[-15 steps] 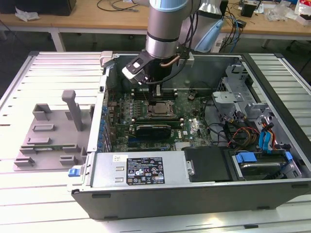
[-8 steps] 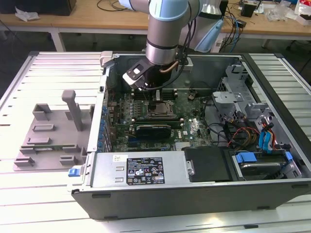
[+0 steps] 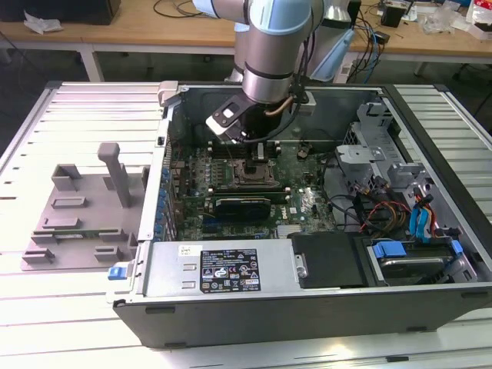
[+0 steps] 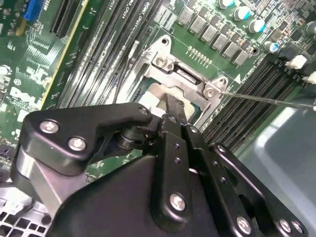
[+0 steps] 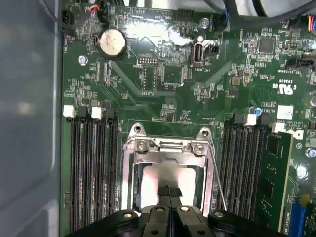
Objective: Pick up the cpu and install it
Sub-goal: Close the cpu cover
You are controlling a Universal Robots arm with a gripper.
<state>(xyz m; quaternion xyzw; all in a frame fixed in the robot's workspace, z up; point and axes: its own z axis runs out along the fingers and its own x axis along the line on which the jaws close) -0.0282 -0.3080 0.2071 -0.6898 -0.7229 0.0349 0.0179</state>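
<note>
Right, my gripper (image 3: 261,151) sits low inside the open computer case (image 3: 323,307), over the socket frame (image 5: 168,146) on the far part of the motherboard (image 5: 163,74). In both wrist views the cpu (image 5: 148,180) (image 4: 154,93) lies flat inside that frame, silvery top up, between two banks of memory slots (image 5: 91,168). The fingers (image 5: 166,193) are together, tips meeting right at its top plate, though I cannot tell whether they touch it

The cpu (image 5: 148,183) lies in the socket frame (image 5: 170,147), the gripper (image 5: 169,190) just over it; memory slots (image 5: 91,168) flank that frame on both sides — a coin cell (image 5: 112,41) sits well apart, on the same motherboard (image 5: 163,96).
</note>
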